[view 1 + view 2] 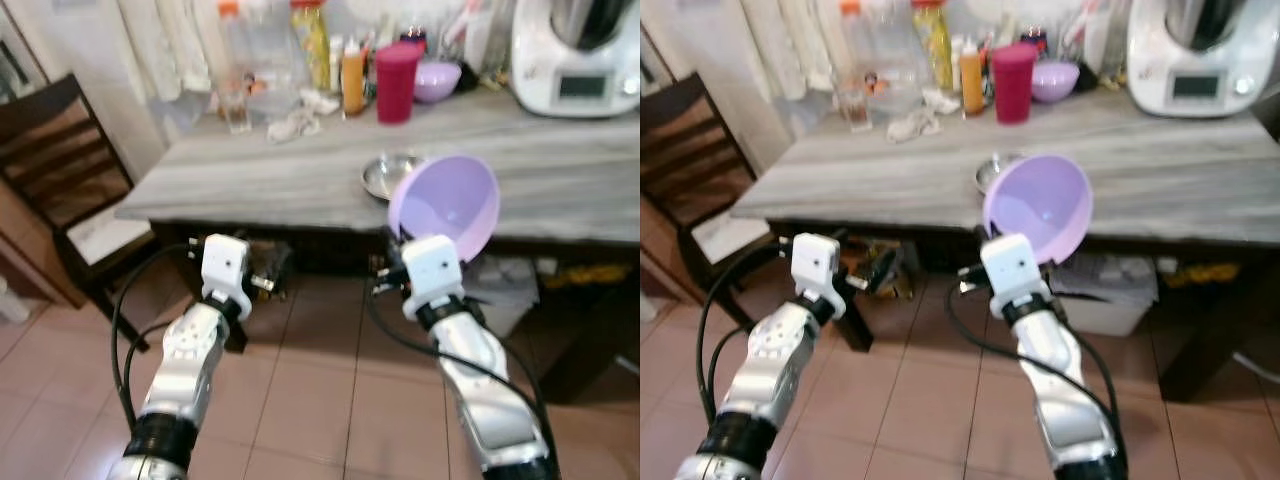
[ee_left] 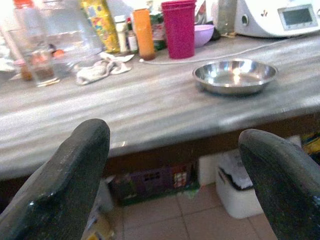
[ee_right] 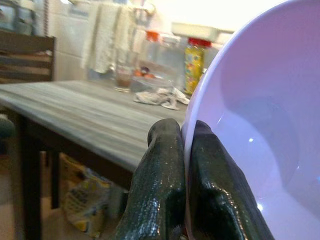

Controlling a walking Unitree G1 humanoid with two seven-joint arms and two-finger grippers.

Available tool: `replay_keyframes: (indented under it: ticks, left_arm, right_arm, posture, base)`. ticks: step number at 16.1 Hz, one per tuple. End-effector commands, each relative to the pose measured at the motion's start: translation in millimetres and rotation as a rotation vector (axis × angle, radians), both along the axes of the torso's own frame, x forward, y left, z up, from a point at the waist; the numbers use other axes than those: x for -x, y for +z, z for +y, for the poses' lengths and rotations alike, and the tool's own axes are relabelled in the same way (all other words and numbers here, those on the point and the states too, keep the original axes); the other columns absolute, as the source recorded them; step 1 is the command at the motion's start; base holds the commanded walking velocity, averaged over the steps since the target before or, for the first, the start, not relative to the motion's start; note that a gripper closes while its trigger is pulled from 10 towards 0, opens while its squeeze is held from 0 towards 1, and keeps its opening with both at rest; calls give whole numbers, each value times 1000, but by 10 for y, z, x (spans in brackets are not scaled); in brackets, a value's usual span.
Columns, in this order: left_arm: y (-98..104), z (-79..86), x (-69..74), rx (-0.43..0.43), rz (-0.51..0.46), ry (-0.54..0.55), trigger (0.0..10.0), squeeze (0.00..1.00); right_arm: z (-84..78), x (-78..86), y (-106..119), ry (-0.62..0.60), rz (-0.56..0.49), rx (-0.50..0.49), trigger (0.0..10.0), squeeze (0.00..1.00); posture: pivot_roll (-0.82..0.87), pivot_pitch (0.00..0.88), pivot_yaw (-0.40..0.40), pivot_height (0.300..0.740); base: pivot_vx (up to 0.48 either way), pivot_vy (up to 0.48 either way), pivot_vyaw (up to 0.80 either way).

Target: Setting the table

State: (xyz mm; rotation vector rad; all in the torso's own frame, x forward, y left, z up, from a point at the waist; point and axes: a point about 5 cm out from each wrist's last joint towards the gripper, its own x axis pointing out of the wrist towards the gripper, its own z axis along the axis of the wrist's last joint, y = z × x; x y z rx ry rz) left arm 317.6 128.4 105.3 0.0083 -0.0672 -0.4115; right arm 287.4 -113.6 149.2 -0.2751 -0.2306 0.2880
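Observation:
A lilac plastic bowl (image 1: 447, 205) hangs tilted on its side in front of the table's near edge, its rim pinched by my right gripper (image 3: 184, 165), which is shut on it. A steel bowl (image 2: 234, 75) sits on the grey wooden table (image 1: 280, 180) just behind the lilac one. My left gripper (image 2: 175, 170) is open and empty, held low in front of the table edge, left of the right arm. Its two black fingers (image 2: 75, 175) stand wide apart.
At the back of the table stand a magenta cup (image 1: 397, 82), an orange bottle (image 1: 352, 75), a second lilac bowl (image 1: 437, 80), a glass (image 1: 236, 110), a crumpled cloth (image 1: 296, 122) and a white kitchen machine (image 1: 575, 55). A dark chair (image 1: 70, 180) stands at the left.

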Motion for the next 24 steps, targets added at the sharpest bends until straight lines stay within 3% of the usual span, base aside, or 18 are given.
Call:
replay_keyframes:
  ticks: [1,4,13,17,21,24]
  left_arm:
    - [72,-71,-23,1,-25,-27,10000,0]
    - [66,-86,-17,4,-24,-30,10000,0]
    - [67,-84,4,19,-35,-27,10000,0]
    - [104,-69,132,39,-76,-83,10000,0]
    - [-24,57,385,-41,-50,-186,10000,0]
    - [-44,114,459,-69,-51,-205,10000,0]
  right_arm:
    - [-64,-21,14,-27,3,-2,10000,0]
    - [-65,-25,18,-23,3,-4,10000,0]
    - [-70,-43,33,-21,-1,7,10000,0]
    - [-63,-34,35,-14,0,8,10000,0]
    - [-97,-34,41,21,17,26,10000,0]
    - [-76,-29,34,82,22,80,10000,0]
  posture:
    - [-292,0,122,740]
    - [-293,0,121,740]
    - [-295,0,110,740]
    - [-290,0,100,740]
    - [-283,0,83,740]
    - [-279,11,79,740]
  base:
    - [446,0,-475]
    - [442,0,-750]
    - [426,0,0]
    - [67,0,0]
    - [0,0,0]
    - [0,0,0]
